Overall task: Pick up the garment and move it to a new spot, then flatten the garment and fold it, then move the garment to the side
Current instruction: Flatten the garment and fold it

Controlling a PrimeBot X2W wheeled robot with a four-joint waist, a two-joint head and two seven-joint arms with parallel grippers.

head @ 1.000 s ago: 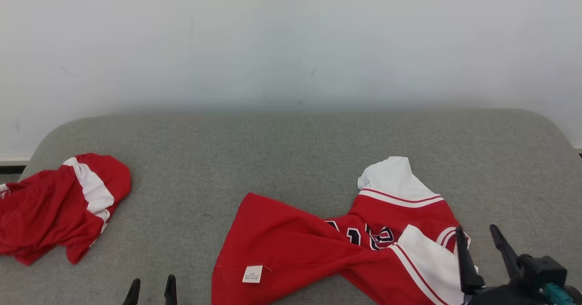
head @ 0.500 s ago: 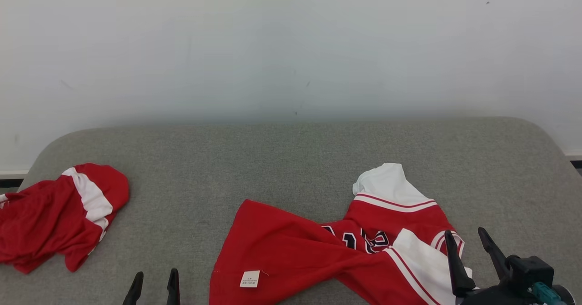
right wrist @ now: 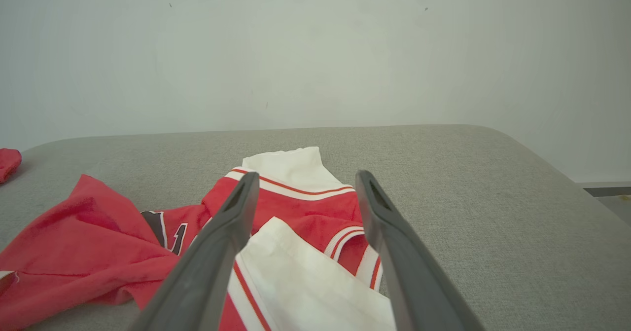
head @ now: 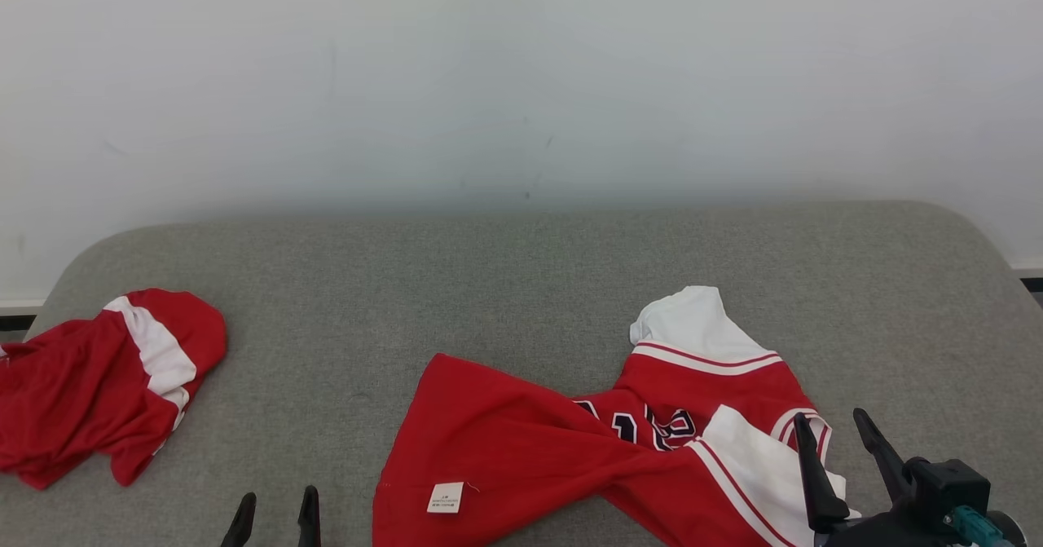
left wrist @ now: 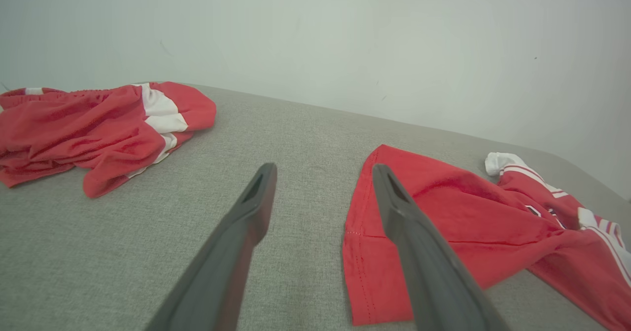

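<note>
Two red-and-white garments lie on the grey padded surface [head: 505, 270]. The jersey [head: 521, 441] lies crumpled, front centre-right; the second garment [head: 81, 392] is bunched at far left, well apart. Two grippers, both spread and empty: the left gripper [head: 277, 502] is beside the jersey's hem, the right gripper [head: 829, 418] over its white panel.

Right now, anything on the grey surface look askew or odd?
Nothing damaged or spilled. The red and white jersey lies twisted, not flat: a white label shows near its hem, and a white sleeve is folded over it. A second red and white garment sits bunched at the left edge of the grey padded surface.
</note>
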